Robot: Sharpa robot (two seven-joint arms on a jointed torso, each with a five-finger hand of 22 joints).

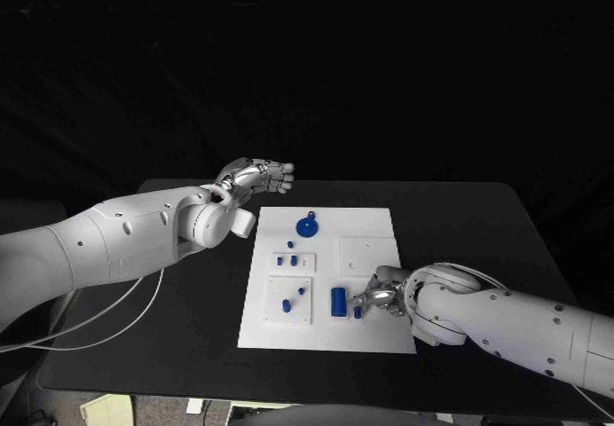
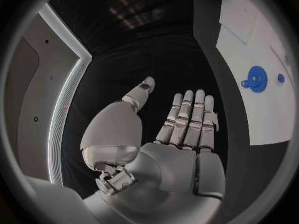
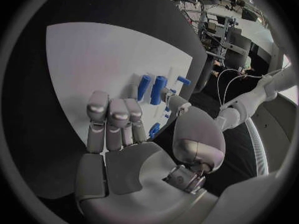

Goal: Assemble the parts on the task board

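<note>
— Silver left hand (image 1: pixel 260 177) hovers off the task board's (image 1: pixel 371 333) far-left corner, fingers straight, holding nothing?

— Yes. Blue parts (image 1: pixel 293 261) sit mid-board, a round one (image 1: pixel 307 225) farthest. The right hand (image 1: pixel 381 296) curls beside the upright blue cylinder (image 1: pixel 339 302); whether it grips, I cannot tell. Best approach squarely and press straight down.

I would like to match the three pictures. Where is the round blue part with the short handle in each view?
Head view: the round blue part lies near the far end of the task board.
Left wrist view: the same part lies on the board, beyond the left hand.
Right wrist view: I cannot find it here.
Shared landmark: the white task board, in all three views.
</note>
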